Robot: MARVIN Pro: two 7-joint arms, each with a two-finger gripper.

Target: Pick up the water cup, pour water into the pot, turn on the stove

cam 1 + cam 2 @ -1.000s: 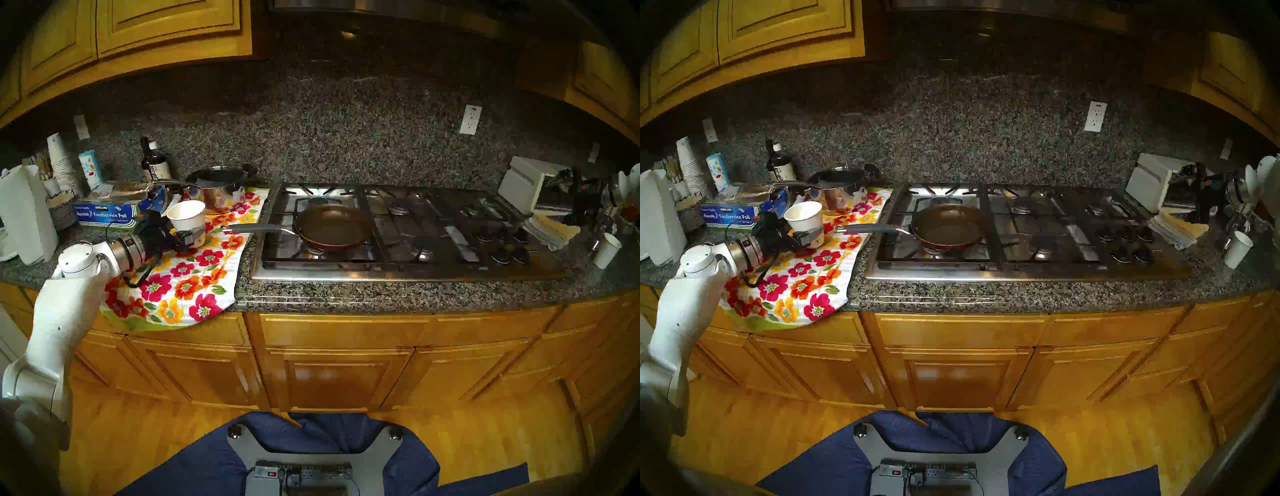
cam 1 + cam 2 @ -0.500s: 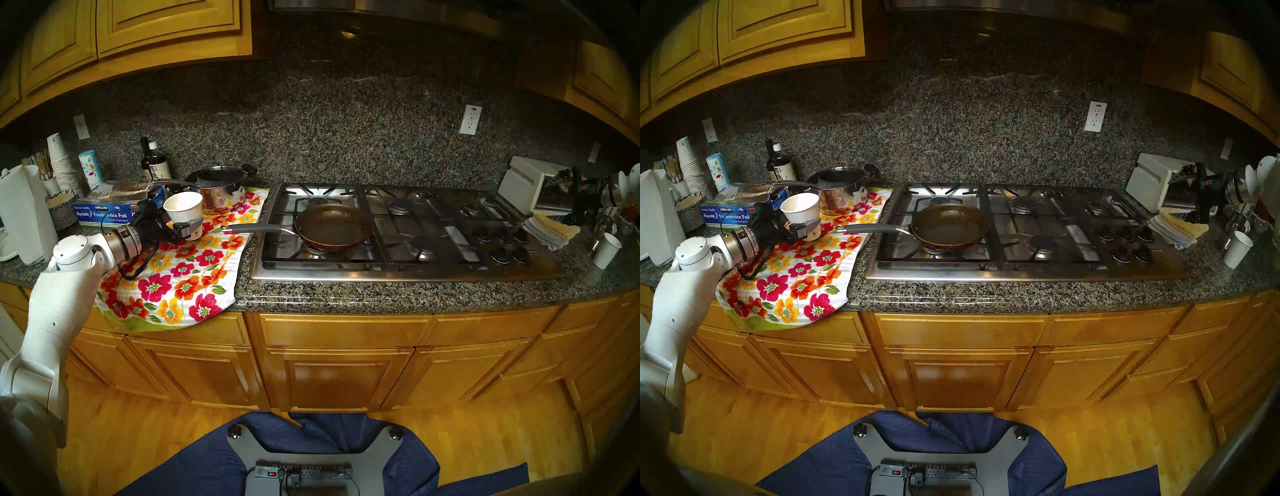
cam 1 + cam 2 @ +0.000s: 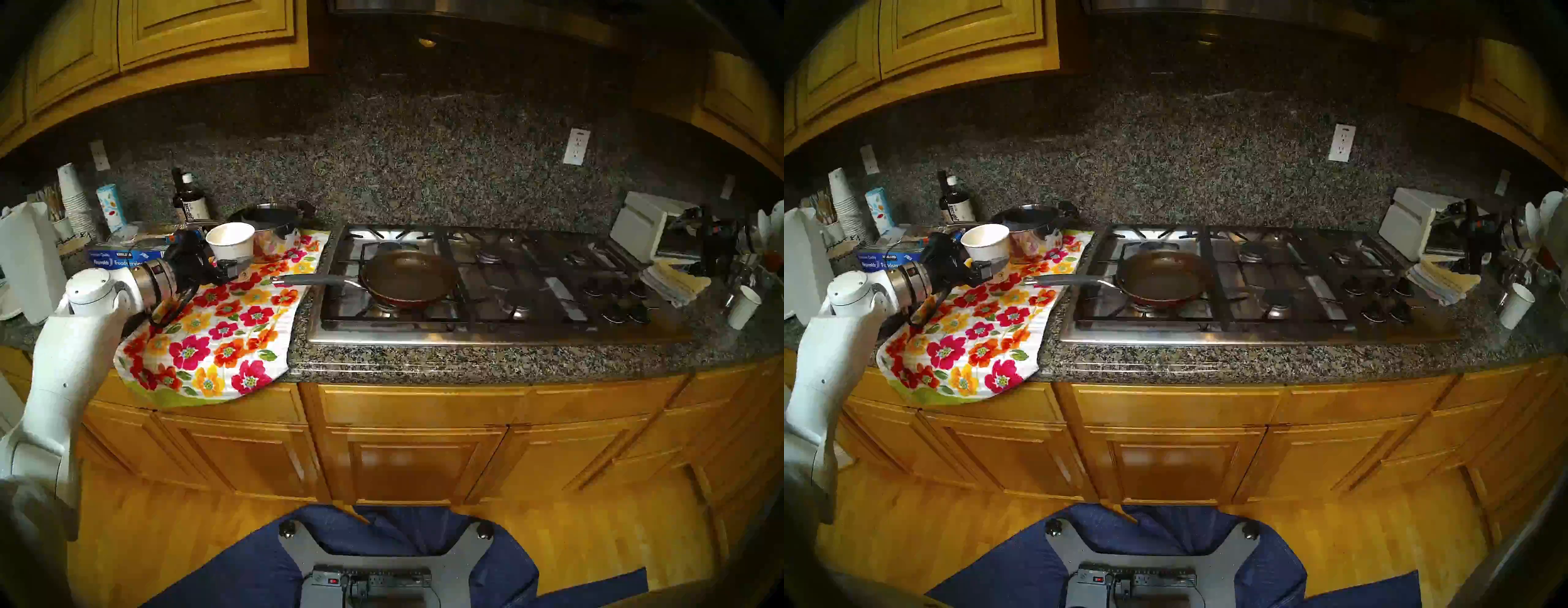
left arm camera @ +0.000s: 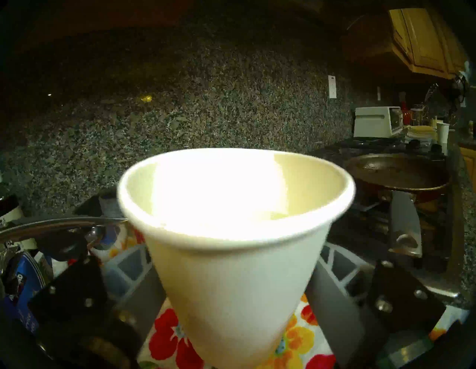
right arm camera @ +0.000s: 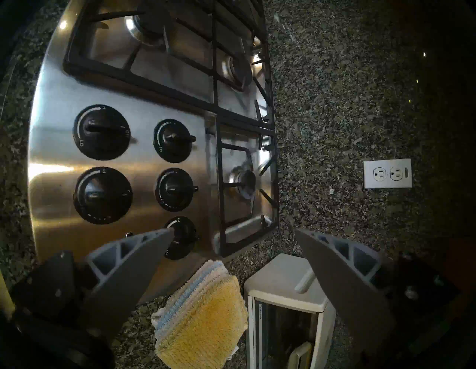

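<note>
Above the flowered cloth (image 3: 220, 335), the water cup (image 3: 231, 242) is held clamped in the left jaws, clear of the surface; carrying toward the pot just behind it is called for next, upright. The right jaws stand apart.

Spread fingers (image 5: 128, 265) hang over the stove (image 5: 128, 180) knobs (image 5: 101, 132) and a yellow cloth (image 5: 206, 322).

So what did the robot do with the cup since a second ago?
The left gripper, shut on the water cup, lifted it off the flowery cloth and a little toward the pot. The pot, the stove and the open right gripper stayed put.
</note>
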